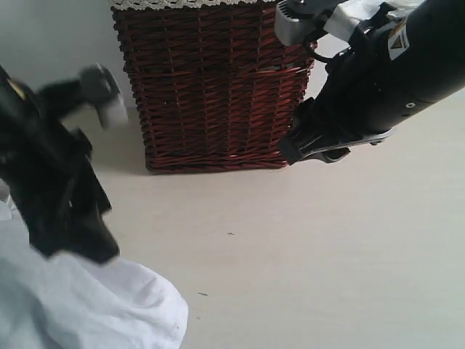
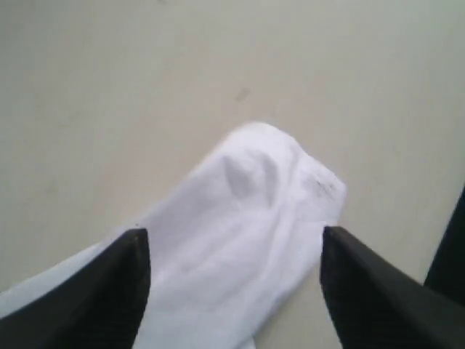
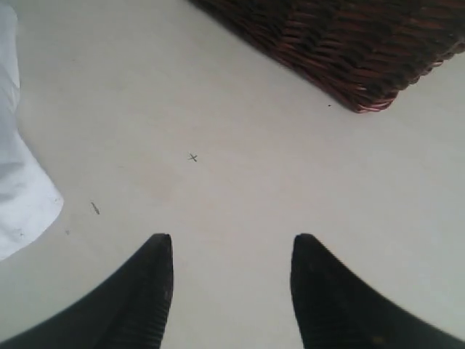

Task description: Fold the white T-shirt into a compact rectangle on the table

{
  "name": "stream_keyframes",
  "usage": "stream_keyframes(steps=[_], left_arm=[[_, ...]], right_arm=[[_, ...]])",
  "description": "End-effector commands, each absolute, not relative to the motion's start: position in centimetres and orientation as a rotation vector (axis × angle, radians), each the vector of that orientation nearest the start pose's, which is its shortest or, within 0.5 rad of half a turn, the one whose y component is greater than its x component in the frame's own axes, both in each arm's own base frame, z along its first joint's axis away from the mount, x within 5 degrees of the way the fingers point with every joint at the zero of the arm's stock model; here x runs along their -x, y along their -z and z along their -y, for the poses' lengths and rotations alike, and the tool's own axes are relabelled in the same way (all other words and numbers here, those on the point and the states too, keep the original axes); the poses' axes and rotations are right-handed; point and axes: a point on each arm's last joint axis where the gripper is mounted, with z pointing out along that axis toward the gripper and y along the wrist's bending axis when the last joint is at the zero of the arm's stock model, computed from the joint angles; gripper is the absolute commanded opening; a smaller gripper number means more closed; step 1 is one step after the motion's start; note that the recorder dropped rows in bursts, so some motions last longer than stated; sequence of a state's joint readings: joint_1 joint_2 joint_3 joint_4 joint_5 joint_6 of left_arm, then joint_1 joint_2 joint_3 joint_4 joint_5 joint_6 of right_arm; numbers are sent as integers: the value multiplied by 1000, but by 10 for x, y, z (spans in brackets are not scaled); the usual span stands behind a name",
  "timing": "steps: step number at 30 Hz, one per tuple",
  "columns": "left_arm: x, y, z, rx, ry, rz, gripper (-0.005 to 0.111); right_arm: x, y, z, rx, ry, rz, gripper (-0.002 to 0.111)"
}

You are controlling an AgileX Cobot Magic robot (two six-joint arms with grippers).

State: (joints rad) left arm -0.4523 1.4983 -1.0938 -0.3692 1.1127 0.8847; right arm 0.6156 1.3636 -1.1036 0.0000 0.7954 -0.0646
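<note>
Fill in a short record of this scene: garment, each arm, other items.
Garment: white T-shirt lying on the table, only part in view
Left arm: left gripper open above the shirt, gripping nothing
Right arm: right gripper open over bare table, empty
Other items: wicker basket, upright, apart from the shirt

A pale wall (image 1: 51, 36) is seen behind a dark red-brown wicker basket (image 1: 211, 94), edged on top with a lace liner (image 1: 182, 3); soft shadow is cast at its foot.
</note>
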Motion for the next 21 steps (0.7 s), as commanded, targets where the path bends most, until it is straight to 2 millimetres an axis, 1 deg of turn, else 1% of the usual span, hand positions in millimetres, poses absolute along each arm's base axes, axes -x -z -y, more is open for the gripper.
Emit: stream_keyframes(steps=[1,3,5,6,8,11,13,15,17,18,19,20,21], left_arm=[[-202,-214,175,-2040,169,-2136,64],[-197,-192,180,-2037,83,-2088,64],[-193,-171,180,-2049,65,-2121,60],[-192,-163,179,-2065,67,-2145,56],[-192,-153,177,-2127,43,-2164,46],[-193,-151,173,-2213,-11,-2158,22],[-195,-158,171,-2256,-48,-2150,1],[-195,-172,171,-2251,-57,-2148,0],[-192,-190,167,-2274,-69,-2166,0],[-190,-208,157,-2342,-163,-2188,0],[-189,-218,147,-2375,-257,-2203,0],[-190,-224,138,-2384,-363,-2225,0],[-194,-233,131,-2320,-458,-2227,0]], right_arm=[[-228,-315,-167,862,-308,-2390,49],[-226,-315,-169,886,-345,-2391,49],[-226,-315,-170,894,-356,-2393,49],[-226,-315,-170,894,-356,-2393,49],[-226,-315,-170,893,-356,-2391,49],[-226,-315,-170,892,-356,-2389,49],[-226,-315,-170,893,-354,-2388,49],[-226,-315,-170,893,-354,-2388,49],[-226,-315,-170,894,-352,-2387,49],[-226,-315,-170,894,-352,-2387,49],[-226,-315,-170,894,-352,-2387,49],[-226,-315,-170,894,-352,-2387,49],[-226,-315,-170,894,-352,-2387,49]])
